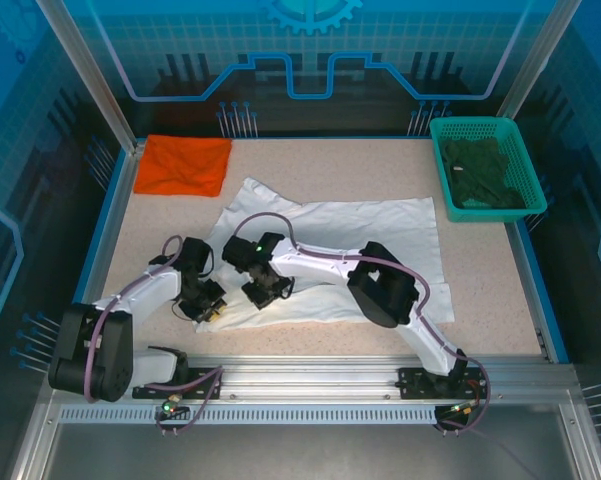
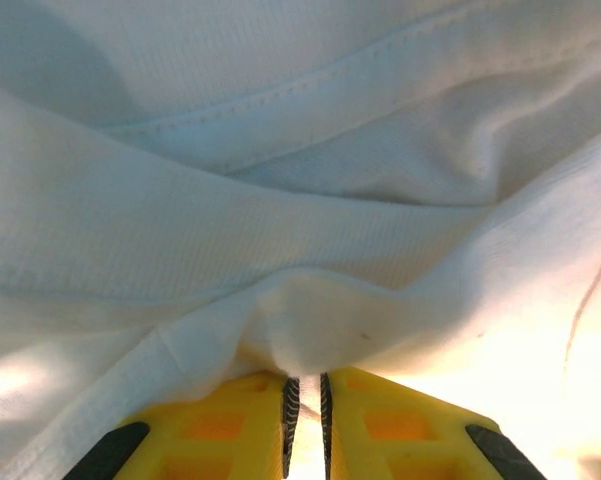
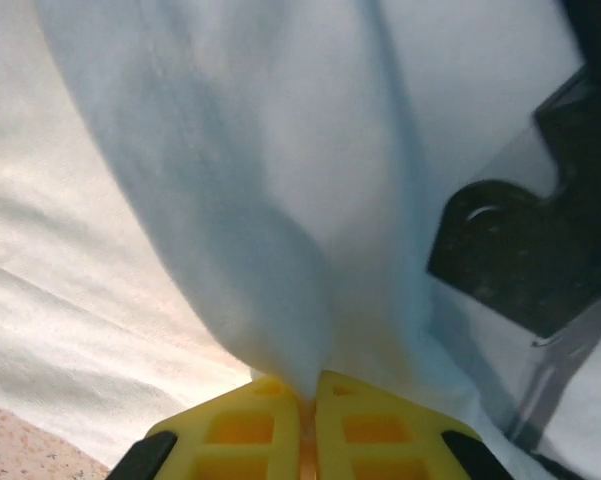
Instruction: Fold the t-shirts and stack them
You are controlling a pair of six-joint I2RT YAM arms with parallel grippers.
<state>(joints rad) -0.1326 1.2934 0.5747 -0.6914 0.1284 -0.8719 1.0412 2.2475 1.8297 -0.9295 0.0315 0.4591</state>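
White shirt [image 1: 380, 230] is lying on counter [image 1: 330, 160]; left tool [image 2: 306, 388] and right tool [image 3: 310, 392] are each pinching its cloth.

White t-shirt [image 1: 380, 235]: plain, spread mostly flat across the middle of the bench [image 1: 330, 170], wrinkled, long side running left to right. Near-left edge gathered into 2 pinched folds, with a stitched hem visible there. Orange t-shirt [image 1: 185, 165]: bright, folded into 1 compact rectangle at the far-left corner, well apart from the white.
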